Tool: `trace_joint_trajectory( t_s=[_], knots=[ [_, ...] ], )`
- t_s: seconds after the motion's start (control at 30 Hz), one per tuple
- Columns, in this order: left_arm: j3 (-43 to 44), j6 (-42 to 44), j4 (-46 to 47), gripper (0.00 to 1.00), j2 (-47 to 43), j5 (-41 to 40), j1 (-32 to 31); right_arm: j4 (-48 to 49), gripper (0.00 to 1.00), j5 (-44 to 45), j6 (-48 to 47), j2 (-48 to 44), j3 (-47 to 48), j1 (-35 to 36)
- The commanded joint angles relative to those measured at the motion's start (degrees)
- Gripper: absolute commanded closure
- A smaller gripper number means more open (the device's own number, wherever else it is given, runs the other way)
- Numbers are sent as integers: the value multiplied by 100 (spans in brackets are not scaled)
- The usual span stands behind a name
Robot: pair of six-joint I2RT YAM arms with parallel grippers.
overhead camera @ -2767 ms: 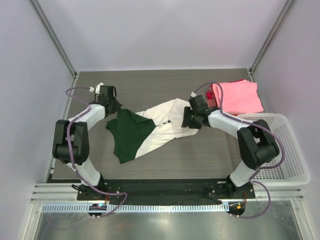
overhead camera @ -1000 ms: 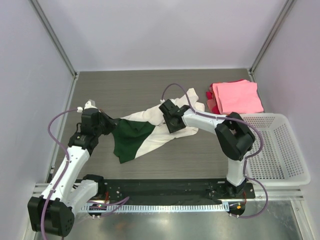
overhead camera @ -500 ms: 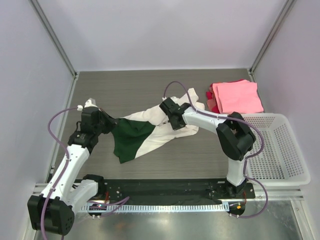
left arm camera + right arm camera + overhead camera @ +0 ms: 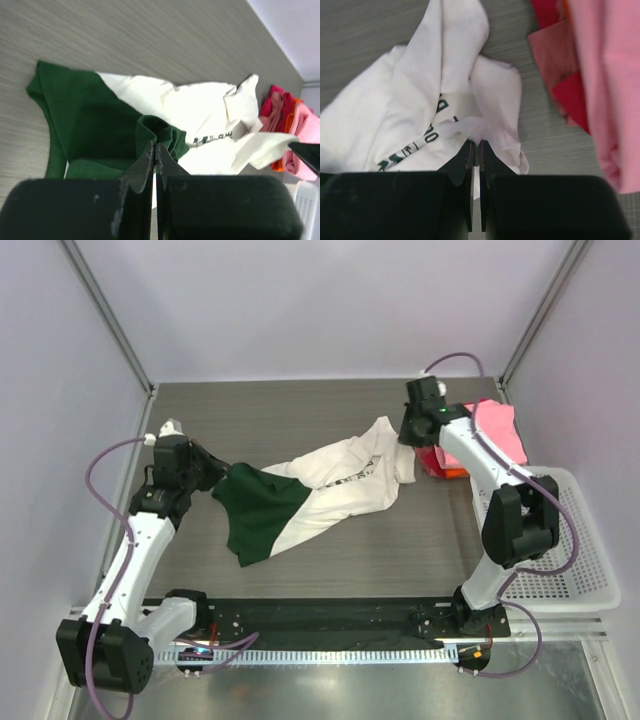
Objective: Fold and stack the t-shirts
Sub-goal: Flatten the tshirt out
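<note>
The cream-white t-shirt [image 4: 335, 490] with a dark green part [image 4: 255, 510] lies crumpled and stretched across the table's middle. My left gripper [image 4: 212, 477] is shut on a fold of the green cloth [image 4: 155, 132] at the shirt's left end. My right gripper [image 4: 405, 440] is shut on a bunch of the white cloth [image 4: 480, 131] at its right end, next to the chest print [image 4: 412, 147]. The folded stack, pink [image 4: 500, 430] on top with red [image 4: 555, 55] and orange edges, lies at the back right, partly under my right arm.
A white mesh basket [image 4: 565, 540] stands at the right edge, just in front of the folded stack. The enclosure's walls close in the back and both sides. The arm bases sit on the black rail at the near edge.
My right gripper has moved from the shirt's middle to the back right, drawing the white end out towards the folded stack. My left gripper has shifted slightly back and left, still holding the green cloth.
</note>
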Motion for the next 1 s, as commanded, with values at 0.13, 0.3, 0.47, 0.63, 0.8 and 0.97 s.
trace_joint_trajectory(
  t_s=[0.13,0.3,0.47,0.63,0.8,0.97],
  knots=[
    [1146,253,-260,100,174,-101,379,28,99,-565,339,-627,463,-600],
    [2295,367,-655,100,507,215,977,28,99,-538,295,-926,604,-889],
    [3536,464,-1033,100,780,320,1337,19,99,-705,216,-1225,850,-1048],
    [4512,429,-499,100,842,988,1417,81,99,-1443,190,-1664,991,-1057],
    [5224,455,-173,100,702,1463,1417,90,99,-1733,50,-2367,1132,-1048],
    [6049,639,-119,100,307,1499,1408,90,99,-1795,119,-3360,1211,-1057]
  ],
)
